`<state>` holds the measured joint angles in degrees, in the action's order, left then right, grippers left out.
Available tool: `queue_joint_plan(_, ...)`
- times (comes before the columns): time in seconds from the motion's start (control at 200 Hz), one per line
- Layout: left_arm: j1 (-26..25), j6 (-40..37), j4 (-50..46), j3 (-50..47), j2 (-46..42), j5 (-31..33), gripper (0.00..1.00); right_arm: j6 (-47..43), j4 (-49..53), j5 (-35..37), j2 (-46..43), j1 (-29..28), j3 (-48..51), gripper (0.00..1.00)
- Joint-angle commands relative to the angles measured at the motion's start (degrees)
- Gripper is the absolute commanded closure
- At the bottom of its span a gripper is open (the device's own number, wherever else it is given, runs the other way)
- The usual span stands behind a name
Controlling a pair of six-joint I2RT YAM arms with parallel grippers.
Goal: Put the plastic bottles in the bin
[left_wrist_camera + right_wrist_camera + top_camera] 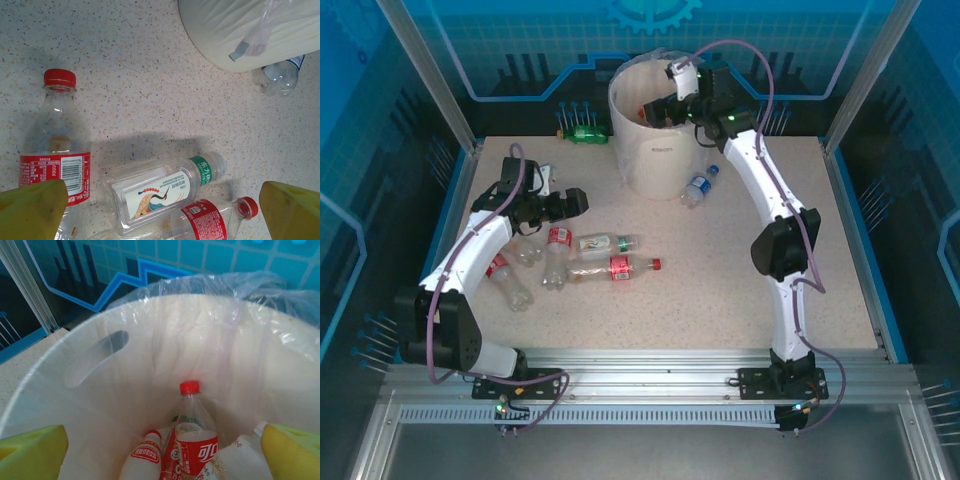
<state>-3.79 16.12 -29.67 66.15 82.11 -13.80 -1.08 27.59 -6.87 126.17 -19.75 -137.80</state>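
Note:
The bin (pixel 655 160) stands at the back of the table, lined with a clear bag. My right gripper (pixel 667 98) hangs open over its mouth. Below its spread jaws (pixel 162 452), a red-capped bottle (pixel 196 440) rests inside the bin (pixel 100 405) among other bottles, free of both fingers. My left gripper (pixel 575 200) is open above the table at left. Under it (pixel 164 207) lie a white-labelled bottle (pixel 160 192), a red-labelled bottle (pixel 57 145) and another red-labelled one (pixel 215 220). On the table, several bottles (pixel 605 255) lie loose.
A blue-labelled bottle (pixel 698 188) lies against the bin's right foot. A green bottle (pixel 588 134) rests by the back wall left of the bin. Another clear bottle (pixel 510 282) lies near my left arm. Blue panels enclose the table's back and sides.

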Motion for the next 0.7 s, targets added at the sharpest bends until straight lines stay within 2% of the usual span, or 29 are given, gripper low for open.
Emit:
queue_joint_plan(0.0,0.37,-1.30,-0.79,-0.59,-0.30,-0.75,0.01,1.05,1.32,2.17,-9.28,-1.08,1.21,0.00)
queue_joint_plan(0.115,0.42,-1.44,-0.91,-0.55,-0.37,-0.48,0.01,3.78,4.03,6.02,-16.50,-0.61,6.91,0.00)
queue_joint_plan(0.25,0.39,-1.53,-1.00,-0.50,-0.54,-0.36,0.01,10.76,2.30,6.61,-28.31,2.60,23.43,0.02)
queue_joint_plan(0.4,0.38,-1.38,-1.18,-0.48,-0.46,-0.63,0.01,22.95,-3.27,-2.55,-40.85,11.27,44.97,0.09)
queue_joint_plan(0.485,0.37,-1.26,-1.01,-0.51,-0.41,-0.78,0.01,25.64,-4.66,-5.73,-44.90,15.16,54.03,0.09)
queue_joint_plan(0.605,0.36,-1.19,-1.00,-0.54,-0.03,-1.25,0.01,30.02,-9.81,-12.49,-46.04,19.13,64.57,0.09)
queue_joint_plan(0.695,0.36,-1.07,-0.91,-0.57,0.27,-1.76,0.01,35.25,-15.53,-17.78,-44.03,20.62,70.07,0.13)
